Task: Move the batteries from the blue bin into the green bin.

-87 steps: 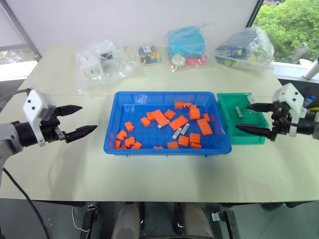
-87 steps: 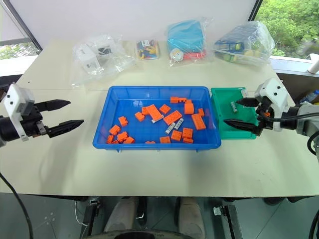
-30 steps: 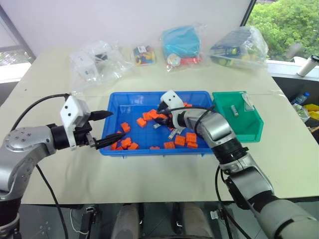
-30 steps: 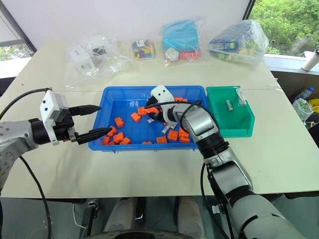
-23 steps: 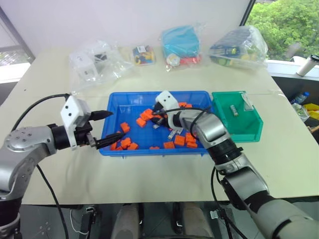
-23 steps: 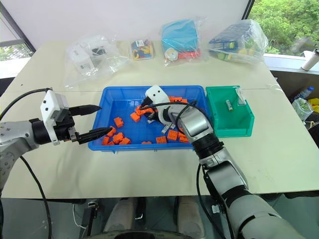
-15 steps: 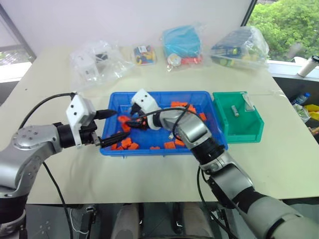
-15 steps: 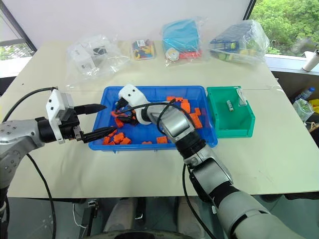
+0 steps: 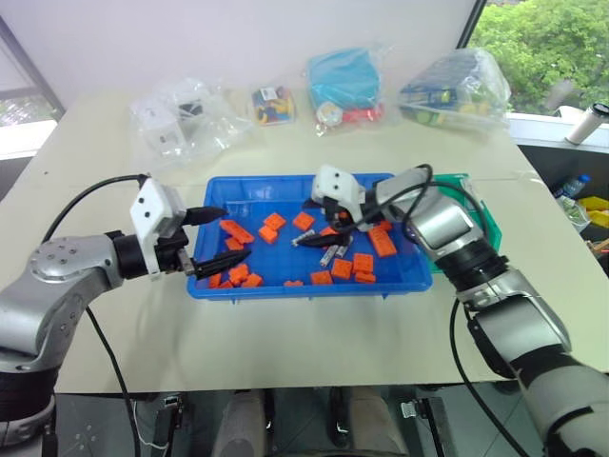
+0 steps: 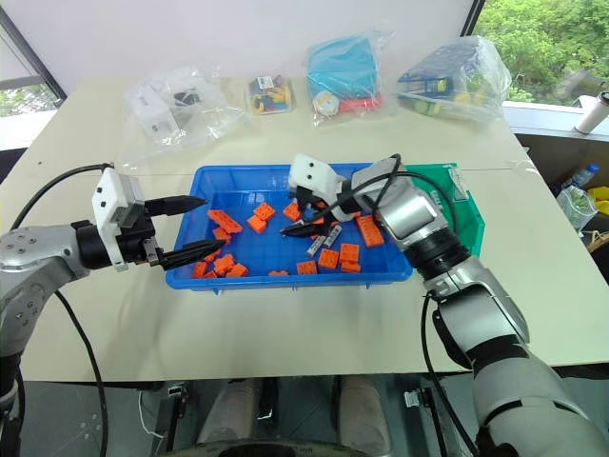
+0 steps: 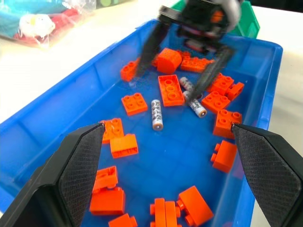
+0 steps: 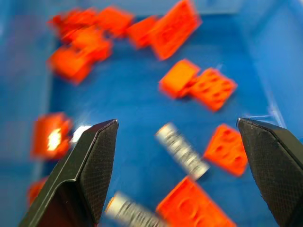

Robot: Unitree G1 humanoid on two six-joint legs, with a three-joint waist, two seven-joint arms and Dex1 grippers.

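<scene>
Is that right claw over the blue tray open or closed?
Open: the right gripper has its jaws spread wide, empty, above the batteries.

No readable text, brand, number or sign in any view; the batteries (image 11: 156, 114) carry dark printed bands on silver bodies, characters too small and blurred to make out; the bagged items at the back of the table (image 9: 95, 314) show coloured packaging, no legible print; the orange bricks (image 11: 170, 90) are unmarked.
</scene>
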